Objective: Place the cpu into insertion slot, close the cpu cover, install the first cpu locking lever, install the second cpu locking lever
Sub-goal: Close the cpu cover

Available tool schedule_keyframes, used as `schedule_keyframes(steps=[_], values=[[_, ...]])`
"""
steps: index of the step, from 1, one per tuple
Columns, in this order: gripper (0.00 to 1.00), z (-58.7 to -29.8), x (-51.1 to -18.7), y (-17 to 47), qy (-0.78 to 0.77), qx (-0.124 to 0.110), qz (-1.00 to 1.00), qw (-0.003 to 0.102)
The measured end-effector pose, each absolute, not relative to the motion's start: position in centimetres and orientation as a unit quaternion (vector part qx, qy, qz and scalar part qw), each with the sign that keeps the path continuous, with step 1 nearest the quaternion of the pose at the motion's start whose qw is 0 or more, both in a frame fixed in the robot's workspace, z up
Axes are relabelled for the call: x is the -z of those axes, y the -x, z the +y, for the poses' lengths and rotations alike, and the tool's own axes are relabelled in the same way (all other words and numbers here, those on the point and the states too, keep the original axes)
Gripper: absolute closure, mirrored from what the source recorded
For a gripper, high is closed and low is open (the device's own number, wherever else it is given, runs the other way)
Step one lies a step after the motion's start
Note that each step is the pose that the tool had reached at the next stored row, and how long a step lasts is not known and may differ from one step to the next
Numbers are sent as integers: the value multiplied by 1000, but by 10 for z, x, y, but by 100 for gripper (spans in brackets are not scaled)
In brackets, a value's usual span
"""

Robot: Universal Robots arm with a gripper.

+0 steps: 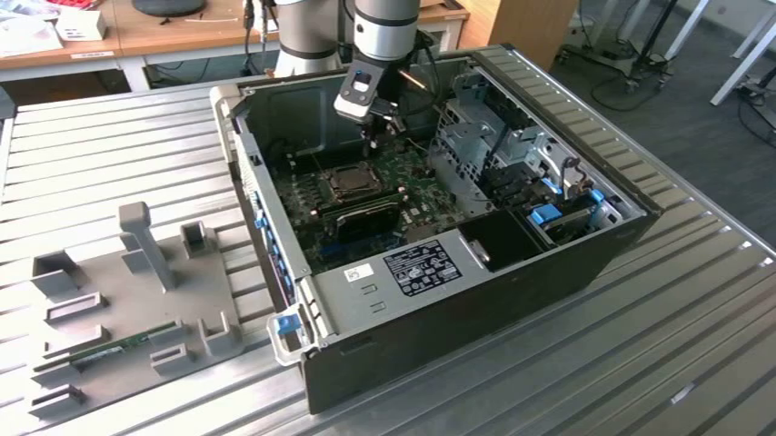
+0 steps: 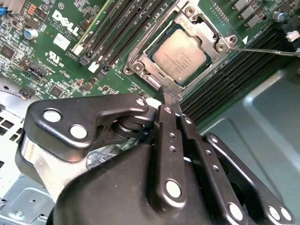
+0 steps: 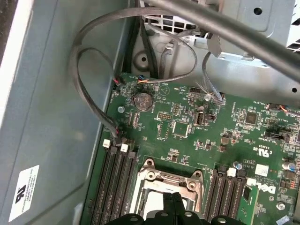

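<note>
Grey metal cpu (image 2: 180, 58) lies under the lowered cover (image 2: 212, 33). The gripper (image 2: 165, 99), pinched closed, hangs at its edge; latching the lever (image 2: 267, 50) probably needs precise aim.

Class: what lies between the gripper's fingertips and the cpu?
One edge of the cpu cover lies between the gripper and the cpu, in the second wrist view.

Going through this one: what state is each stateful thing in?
cpu: seated in the insertion slot.
cpu cover: lowered flat around the cpu.
gripper: shut, holding nothing, tips by the cover's edge.
locking lever: rod juts past the socket corner; latched or not, unclear.
computer case: side open.
</note>
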State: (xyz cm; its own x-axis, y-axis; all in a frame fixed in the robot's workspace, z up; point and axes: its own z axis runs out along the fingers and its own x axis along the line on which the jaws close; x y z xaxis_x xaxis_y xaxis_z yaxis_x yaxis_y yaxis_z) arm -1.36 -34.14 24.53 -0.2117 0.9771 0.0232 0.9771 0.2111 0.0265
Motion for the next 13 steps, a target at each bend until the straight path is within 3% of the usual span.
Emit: schedule_keyframes(steps=[13], values=[[89,-341,-244,14,564,18,-826,2]])
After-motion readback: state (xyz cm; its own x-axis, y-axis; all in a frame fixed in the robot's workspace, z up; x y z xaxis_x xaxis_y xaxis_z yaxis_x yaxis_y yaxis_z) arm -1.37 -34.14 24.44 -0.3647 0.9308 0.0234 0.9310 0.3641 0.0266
